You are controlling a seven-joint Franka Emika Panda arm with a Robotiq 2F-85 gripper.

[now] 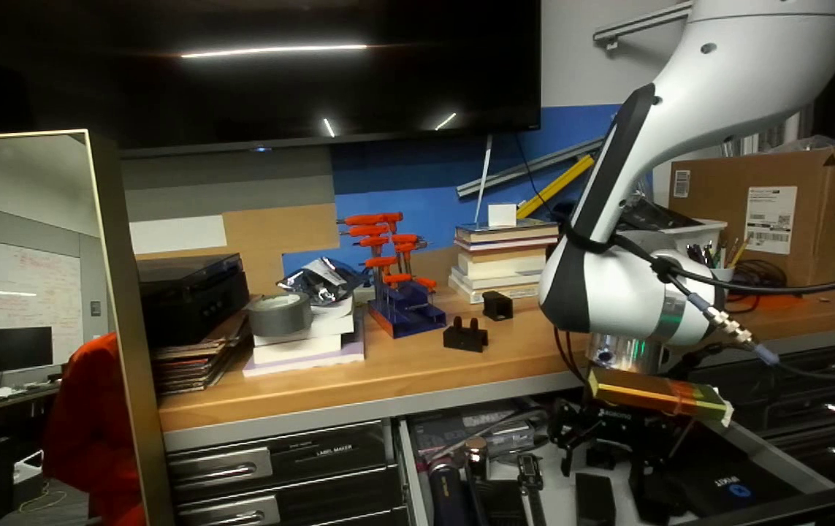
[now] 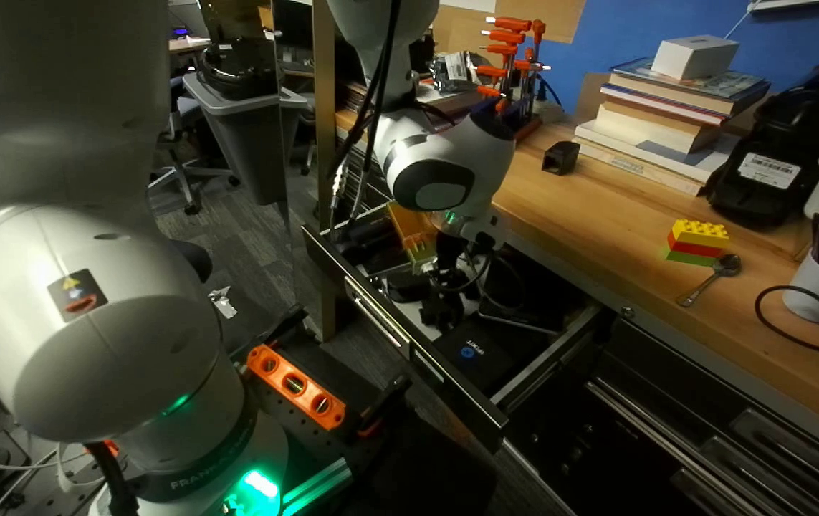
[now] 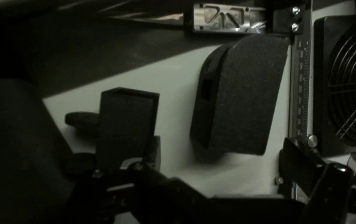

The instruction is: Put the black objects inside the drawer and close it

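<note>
The drawer (image 2: 380, 315) is pulled out, and my gripper (image 1: 602, 467) is down inside it. In the wrist view the gripper's fingers stand wide apart, open, with white drawer floor showing between them. Just ahead of that gap lies a black wedge-shaped piece (image 3: 246, 96). A black hollow block with a rounded peg (image 3: 126, 121) lies beside the left finger; whether they touch I cannot tell. Two black objects are on the desk: a block with two pegs (image 1: 465, 337) and a small hollow block (image 1: 497, 305), which also shows in an exterior view (image 2: 560, 158).
Calipers (image 3: 301, 87) and a black fan (image 3: 343, 84) lie in the drawer, with a dark flat box (image 1: 727, 482) at one side. On the desk stand a red-handled hex key rack (image 1: 406, 314), books (image 1: 501, 263), toy bricks (image 2: 697, 242) and a pen cup (image 2: 814, 290).
</note>
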